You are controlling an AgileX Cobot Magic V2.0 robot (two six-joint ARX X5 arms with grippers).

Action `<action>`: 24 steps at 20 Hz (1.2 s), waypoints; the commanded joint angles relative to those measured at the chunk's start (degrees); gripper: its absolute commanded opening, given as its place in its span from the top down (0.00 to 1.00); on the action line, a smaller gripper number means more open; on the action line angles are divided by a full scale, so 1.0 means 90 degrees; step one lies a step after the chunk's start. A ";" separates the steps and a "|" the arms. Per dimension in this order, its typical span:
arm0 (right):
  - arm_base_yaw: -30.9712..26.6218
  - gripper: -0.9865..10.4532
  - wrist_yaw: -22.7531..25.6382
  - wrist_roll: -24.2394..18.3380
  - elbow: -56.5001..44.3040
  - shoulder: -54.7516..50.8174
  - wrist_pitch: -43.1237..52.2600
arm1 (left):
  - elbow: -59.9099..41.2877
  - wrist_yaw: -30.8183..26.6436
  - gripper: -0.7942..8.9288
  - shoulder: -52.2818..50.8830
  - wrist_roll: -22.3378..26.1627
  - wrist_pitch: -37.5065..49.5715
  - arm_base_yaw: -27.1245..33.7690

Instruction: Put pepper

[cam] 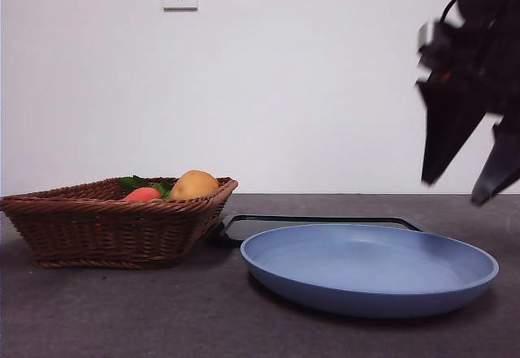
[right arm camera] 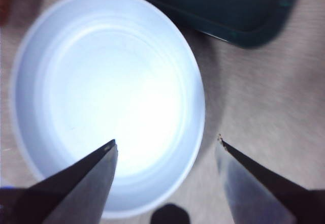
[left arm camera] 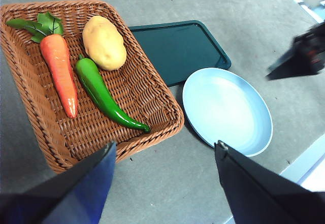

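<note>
While the slim glossy green pepper [left arm camera: 106, 94] lies in the brown wicker basket [left arm camera: 167, 127], the right end effector [right arm camera: 166, 144] hangs released over the round blue plate's [right arm camera: 195, 89] 3 o'clock rim.

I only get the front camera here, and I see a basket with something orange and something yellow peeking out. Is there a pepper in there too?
Observer: Yes. The left wrist view shows a green pepper lying in the basket, between a carrot and a potato.
Operator: Is anything on the blue plate?
Observer: No. The right wrist view looks straight down into the plate and it is bare.
Operator: That dark thing at the top right, which arm is it?
Observer: The right gripper, open, above the plate's side. The left gripper, also open, is above the table near the basket.
</note>
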 commanded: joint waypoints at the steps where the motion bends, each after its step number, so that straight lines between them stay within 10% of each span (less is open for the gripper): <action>1: 0.0114 0.62 0.0396 -0.0032 0.0109 0.0469 0.0214 | 0.0109 0.0053 0.57 0.0032 0.0068 0.0068 0.0010; 24: 0.0148 0.91 0.0391 -0.0083 0.0109 0.1387 0.0605 | 0.0109 0.0032 0.57 0.0068 0.0019 0.0068 0.0007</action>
